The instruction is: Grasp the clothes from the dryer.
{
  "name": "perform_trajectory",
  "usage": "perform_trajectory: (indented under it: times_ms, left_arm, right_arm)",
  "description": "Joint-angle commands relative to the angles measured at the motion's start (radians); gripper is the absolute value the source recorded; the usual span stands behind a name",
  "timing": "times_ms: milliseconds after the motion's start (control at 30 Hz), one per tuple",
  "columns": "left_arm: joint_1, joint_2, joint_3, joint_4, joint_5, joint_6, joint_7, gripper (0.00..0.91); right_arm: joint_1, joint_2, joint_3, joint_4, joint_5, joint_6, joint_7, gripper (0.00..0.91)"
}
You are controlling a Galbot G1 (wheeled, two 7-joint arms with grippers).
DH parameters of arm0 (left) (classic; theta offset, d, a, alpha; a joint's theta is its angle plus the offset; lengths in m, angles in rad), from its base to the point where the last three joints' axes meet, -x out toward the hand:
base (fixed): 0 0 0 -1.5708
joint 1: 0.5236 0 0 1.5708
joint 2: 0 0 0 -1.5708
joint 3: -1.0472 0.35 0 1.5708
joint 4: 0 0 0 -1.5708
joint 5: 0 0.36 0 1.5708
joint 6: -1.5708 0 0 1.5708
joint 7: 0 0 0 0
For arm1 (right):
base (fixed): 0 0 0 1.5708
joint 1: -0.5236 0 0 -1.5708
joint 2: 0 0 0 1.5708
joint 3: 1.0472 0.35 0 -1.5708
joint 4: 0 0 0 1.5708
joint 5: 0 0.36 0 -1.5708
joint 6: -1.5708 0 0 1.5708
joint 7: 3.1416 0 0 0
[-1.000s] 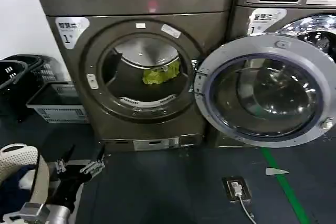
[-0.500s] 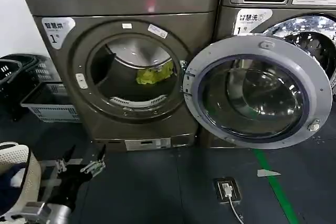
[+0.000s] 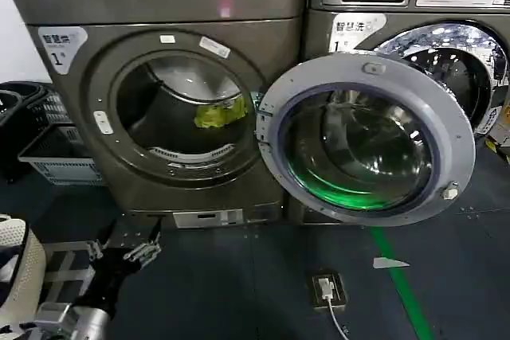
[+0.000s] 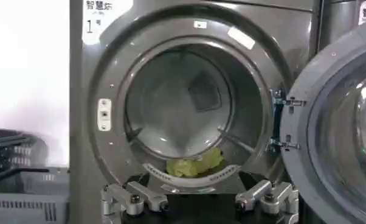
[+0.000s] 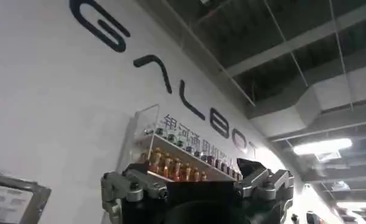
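clothes (image 4: 195, 165): lower part hiding behind drum lip
dryer (image 3: 159, 117): top getting cut off at edge
baskets (image 3: 56, 157): running off frame

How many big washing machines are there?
2. The dryer, with the open round door and the clothes inside, stands on the left; the shiny-drum machine stands beside it on the right. More may be hidden.
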Motion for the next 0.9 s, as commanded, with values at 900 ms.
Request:
perform_trajectory:
  times_ms: [900]
  left_arm:
    - [-0.033, 0.034, 0.01, 0.009, -0.018, -0.016, 0.01, 0.907]
  right_arm:
    - [-0.05, 0.007, 0.059, 0.012, 0.013, 0.037, -0.018, 0.907]
